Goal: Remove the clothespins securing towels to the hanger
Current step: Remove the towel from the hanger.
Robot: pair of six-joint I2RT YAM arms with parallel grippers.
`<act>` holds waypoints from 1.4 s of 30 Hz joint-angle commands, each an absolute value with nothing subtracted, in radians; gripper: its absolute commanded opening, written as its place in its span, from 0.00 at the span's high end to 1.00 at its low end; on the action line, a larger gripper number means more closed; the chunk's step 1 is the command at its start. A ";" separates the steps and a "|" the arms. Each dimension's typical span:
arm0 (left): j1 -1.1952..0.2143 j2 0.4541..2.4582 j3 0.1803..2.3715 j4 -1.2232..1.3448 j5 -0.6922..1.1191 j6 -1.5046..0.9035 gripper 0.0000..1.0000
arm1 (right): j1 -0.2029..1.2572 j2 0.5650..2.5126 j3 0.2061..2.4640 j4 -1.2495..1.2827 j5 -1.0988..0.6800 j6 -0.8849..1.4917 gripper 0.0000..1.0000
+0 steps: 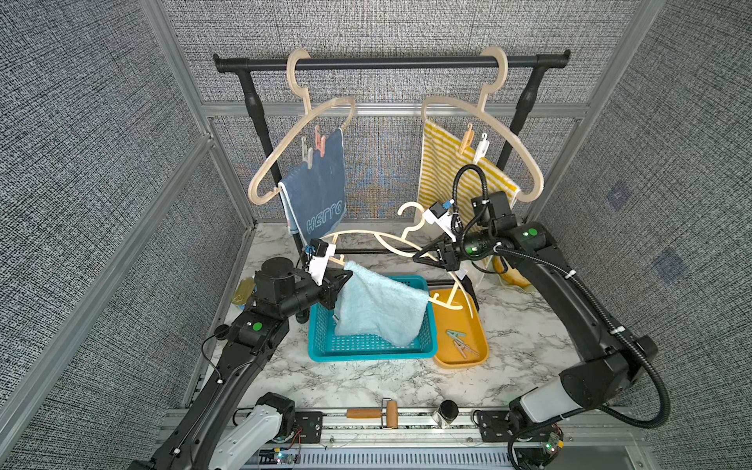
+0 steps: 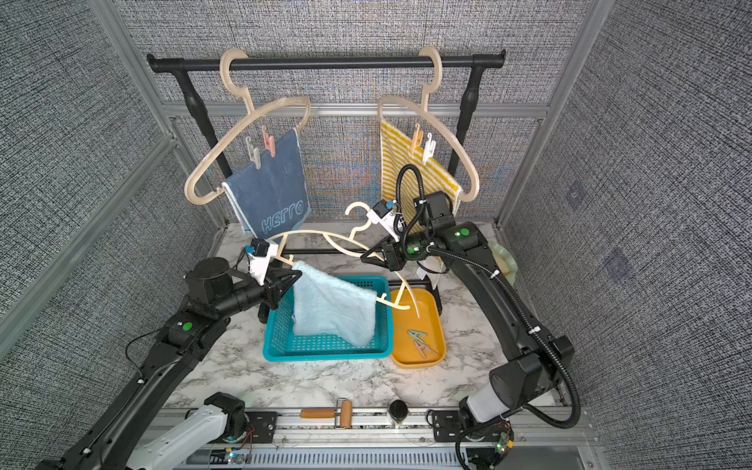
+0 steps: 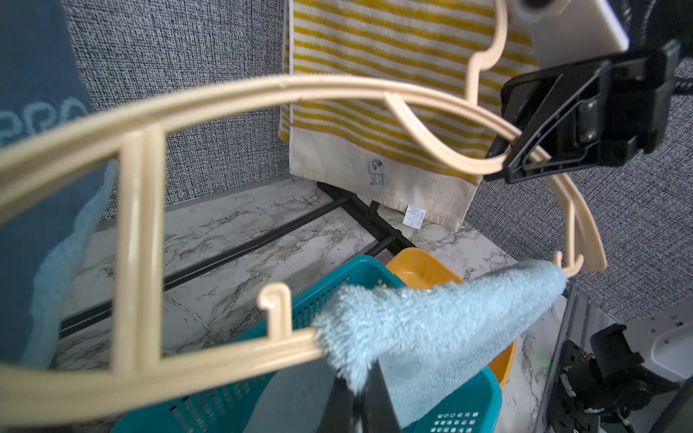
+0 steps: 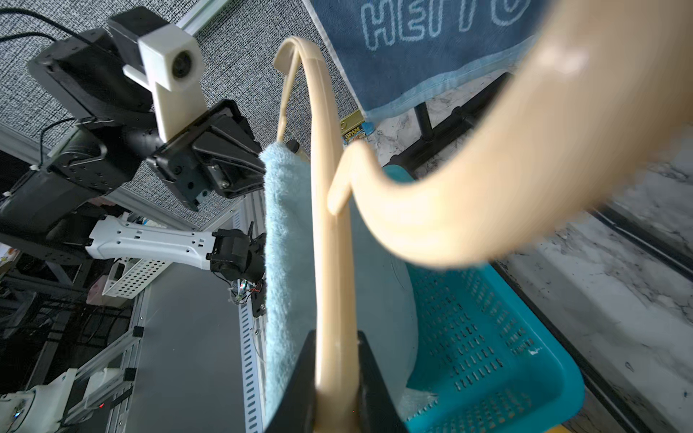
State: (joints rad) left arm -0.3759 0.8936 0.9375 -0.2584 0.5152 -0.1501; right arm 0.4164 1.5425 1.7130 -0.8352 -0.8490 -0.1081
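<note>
Aqua terry is pinched: the left gripper [image 1: 345, 280] is clenched on the aqua towel [image 1: 378, 309] at a corner, likely to drag it off, no peg showing on it. The right gripper [image 1: 420, 257] clamps the cream hanger [image 3: 225, 96] by a shoulder, holding it tilted, hook up, above the teal basket [image 1: 366, 355] so the cloth can drop in; its bar runs toward the surface's right edge. Two clothespins [image 1: 457, 334] lie flat in the orange tray [image 1: 477, 339], long axes mostly crosswise. Four more stand roughly upright on the blue towel [image 1: 319, 191] and striped towel [image 1: 443, 171].
</note>
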 commanded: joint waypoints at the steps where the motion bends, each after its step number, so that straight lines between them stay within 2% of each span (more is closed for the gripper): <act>1: -0.378 0.885 0.991 -0.205 0.572 -0.167 1.00 | 0.418 1.554 1.697 -0.808 -0.627 -0.035 1.00; 9: -0.378 0.867 1.031 -0.260 0.515 -0.155 1.00 | 0.422 1.562 1.677 -0.805 -0.505 -0.009 1.00; 11: -0.377 0.870 1.019 -0.265 0.518 -0.155 1.00 | 0.422 1.551 1.671 -0.799 -0.526 -0.005 1.00; 15: -0.379 0.904 0.968 -0.244 0.584 -0.183 0.93 | 0.426 1.534 1.672 -0.779 -0.584 0.005 1.00; 22: -0.379 0.960 0.821 -0.052 0.695 -0.258 0.89 | 0.467 1.520 1.693 -0.779 -0.624 0.006 1.00; 24: -0.378 0.977 0.796 -0.007 0.718 -0.278 0.85 | 0.472 1.520 1.697 -0.779 -0.632 0.007 1.00; 36: -0.378 1.034 0.775 0.021 0.722 -0.278 0.77 | 0.480 1.525 1.703 -0.776 -0.663 0.007 1.00; 37: -0.379 1.030 0.776 0.016 0.702 -0.275 0.78 | 0.480 1.525 1.703 -0.777 -0.662 0.005 1.00; 42: -0.379 1.000 0.776 0.001 0.640 -0.257 0.98 | 0.482 1.533 1.703 -0.777 -0.660 0.002 1.00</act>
State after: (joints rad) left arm -0.3779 1.0122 0.7700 -0.0021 0.6609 -0.2794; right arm 0.4812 1.5307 1.6928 -0.8185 -0.6827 0.0010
